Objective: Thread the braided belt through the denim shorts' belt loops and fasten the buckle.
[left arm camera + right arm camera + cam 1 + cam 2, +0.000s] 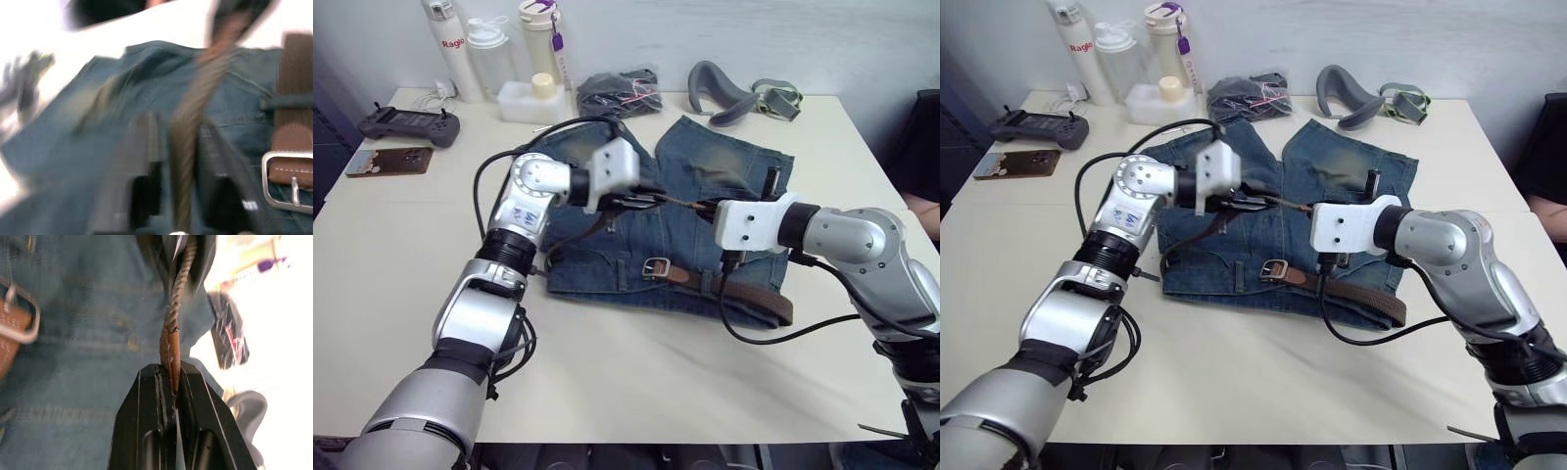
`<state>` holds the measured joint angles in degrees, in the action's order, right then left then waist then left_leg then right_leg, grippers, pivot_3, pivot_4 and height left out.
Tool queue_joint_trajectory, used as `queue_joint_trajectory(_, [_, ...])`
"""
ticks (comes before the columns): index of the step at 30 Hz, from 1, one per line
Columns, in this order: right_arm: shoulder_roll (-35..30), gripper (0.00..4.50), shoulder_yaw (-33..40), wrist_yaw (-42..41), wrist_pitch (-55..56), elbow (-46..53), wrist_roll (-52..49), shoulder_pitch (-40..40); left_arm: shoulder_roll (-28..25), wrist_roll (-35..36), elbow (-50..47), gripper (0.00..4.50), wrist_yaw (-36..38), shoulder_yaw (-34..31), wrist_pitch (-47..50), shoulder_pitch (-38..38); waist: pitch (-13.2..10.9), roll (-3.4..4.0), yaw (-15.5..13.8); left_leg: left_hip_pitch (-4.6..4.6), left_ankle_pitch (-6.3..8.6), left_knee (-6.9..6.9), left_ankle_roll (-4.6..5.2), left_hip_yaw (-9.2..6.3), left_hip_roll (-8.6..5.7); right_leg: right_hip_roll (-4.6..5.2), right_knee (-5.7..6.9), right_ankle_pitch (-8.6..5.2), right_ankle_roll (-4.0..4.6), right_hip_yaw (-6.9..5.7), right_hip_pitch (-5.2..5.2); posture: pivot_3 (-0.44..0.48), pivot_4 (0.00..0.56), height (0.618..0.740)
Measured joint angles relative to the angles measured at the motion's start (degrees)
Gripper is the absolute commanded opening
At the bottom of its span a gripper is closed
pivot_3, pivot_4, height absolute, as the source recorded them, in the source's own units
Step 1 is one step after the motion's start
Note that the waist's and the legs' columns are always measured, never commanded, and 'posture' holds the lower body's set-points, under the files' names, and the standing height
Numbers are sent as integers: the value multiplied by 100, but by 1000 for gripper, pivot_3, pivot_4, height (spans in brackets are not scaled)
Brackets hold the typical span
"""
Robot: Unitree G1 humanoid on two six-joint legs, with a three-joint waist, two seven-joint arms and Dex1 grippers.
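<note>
Judging by the sag and weave, the braided belt (759,297) should handle as light, limp and grippy along the strap; only the tan leather ends look stiff enough to steer through a loop. Its free end is held taut above the denim shorts (705,211): the right gripper (171,382) is clamped on the tan tip, the left gripper (183,147) is closed on the woven strap further along. The buckle (655,267) and the rest of the belt lie on the waistband, at the shorts' near edge. The tip is judged the best hold for feeding; the belt loops (286,102) are small and flat to the denim, so snagging is likely. Beyond the shorts: a dark bagged bundle (617,91), a grey padded strap (729,93), bottles (489,49). None is judged in the way.
</note>
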<state>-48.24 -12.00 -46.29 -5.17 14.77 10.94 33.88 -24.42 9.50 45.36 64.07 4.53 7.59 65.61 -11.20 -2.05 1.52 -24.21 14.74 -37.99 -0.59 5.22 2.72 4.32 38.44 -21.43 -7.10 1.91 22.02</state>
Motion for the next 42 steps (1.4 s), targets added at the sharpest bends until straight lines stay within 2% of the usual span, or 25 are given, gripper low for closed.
queue_joint_trajectory(4, [157, 0, -166, 246, 653, -500, 301, -127, -871, 991, -867, 4059, 345, -548, 3009, -188, 0, 0, 108, -1, -3, 7, -6, -2, 7, 5, 36, -2, 2, 0, 18, 0, 150, 740])
queue_joint_trajectory(5, [297, 0, -294, 399, 977, -649, 464, -129, -1319, 1502, -1413, 4440, 603, -579, 4431, -402, 0, 0, 165, 0, -4, 9, -7, -3, 17, 10, 50, -3, 4, 2, 23, 0, 150, 740])
queue_joint_trajectory(8, [524, 0, -475, 626, 1562, -913, 758, -113, -2199, 2213, -2330, 4440, 975, -259, 6759, -786, -1, 0, 189, 2, -7, 6, -12, -3, 17, 14, 58, -5, 6, 7, 29, 0, 150, 740])
queue_joint_trajectory(10, [573, 0, -498, 666, 1693, -993, 814, -98, -2330, 2429, -2498, 4440, 1029, -248, 7236, -834, -1, 0, 186, 2, -8, 2, -14, -4, 19, 13, 56, -6, 8, 7, 30, 0, 150, 740])
queue_joint_trajectory(11, [665, 0, -564, 724, 1904, -1088, 908, -65, -2481, 2918, -2805, 4440, 1119, -287, 7936, -903, -1, 0, 153, 2, -9, 0, -16, -7, 17, 14, 55, -7, 9, 6, 29, 0, 150, 740])
queue_joint_trajectory(12, [734, 0, -587, 743, 1999, -1102, 948, -50, -2570, 3229, -2954, 4440, 1153, -303, 8155, -941, -1, -1, 148, 2, -9, -1, -16, -9, 17, 15, 55, -7, 10, 6, 29, 0, 150, 740])
queue_joint_trajectory(15, [882, 0, -635, 813, 2264, -1196, 1042, 33, -2886, 4396, -3333, 4440, 1022, -213, 8423, -1127, -1, 0, 161, 4, -9, 0, -16, -9, 18, 18, 57, -8, 11, 9, 30, 0, 150, 740])
queue_joint_trajectory(17, [940, 0, -639, 839, 2370, -1274, 1110, 95, -3041, 5159, -3579, 4440, 598, -22, 8453, -1344, -1, 0, 163, 8, -9, 3, -16, -9, 19, 23, 59, -9, 13, 11, 29, 0, 150, 740])
queue_joint_trajectory(19, [1046, 0, -639, 864, 2444, -1285, 1145, 141, -2986, 6048, -3650, 4440, -263, 144, 8465, -1681, -1, 0, 161, 8, -10, 2, -17, -10, 21, 27, 62, -9, 14, 12, 31, 0, 150, 740])
queue_joint_trajectory(21, [1116, 0, -611, 883, 2482, -1276, 1108, 163, -2613, 6403, -3936, 4440, -1204, 29, 8481, -2166, -1, 0, 159, 8, -9, 1, -16, -10, 20, 33, 65, -9, 14, 11, 31, 0, 150, 740])
queue_joint_trajectory(24, [1170, 0, -543, 883, 2483, -1249, 1019, 164, -2115, 6598, -3935, 4440, -2173, -172, 8510, -2527, -1, -1, 157, 5, -9, -3, -16, -11, 20, 31, 67, -9, 14, 9, 34, 0, 150, 740])
queue_joint_trajectory(26, [1170, 0, -532, 882, 2489, -1230, 1000, 164, -1894, 6749, -3699, 4440, -2632, -378, 8513, -2544, -1, -1, 153, 5, -9, -6, -16, -11, 21, 30, 68, -9, 13, 7, 35, 0, 150, 740])
queue_joint_trajectory(28, [1122, 0, -496, 875, 2552, -1090, 983, 143, -1634, 7256, -3070, 4440, -3507, -895, 8487, -2421, 0, -1, 156, 7, -9, -6, -17, -10, 18, 28, 70, -9, 13, 7, 35, 0, 150, 740])
queue_joint_trajectory(30, [1082, 0, -424, 875, 2651, -977, 954, 115, -1416, 7823, -2705, 4440, -4151, -1094, 8482, -2267, 0, -1, 151, 7, -9, -6, -16, -10, 15, 30, 69, -9, 13, 7, 34, 0, 150, 740])
queue_joint_trajectory(37, [1016, 0, -325, 882, 2828, -806, 967, -23, -1347, 9859, -2420, 4440, -6187, -832, 7762, -2355, 0, -1, 163, 11, -9, -7, -17, -10, 18, 40, 69, -9, 13, 8, 32, 0, 150, 740])
queue_joint_trajectory(42, [1023, 0, -324, 977, 2879, -631, 1112, -60, -618, 10159, -2417, 4440, -7320, -1048, 7276, -2648, 1, -2, 150, 8, -9, -11, -16, -11, 14, 37, 66, -9, 13, 4, 31, 0, 150, 740])
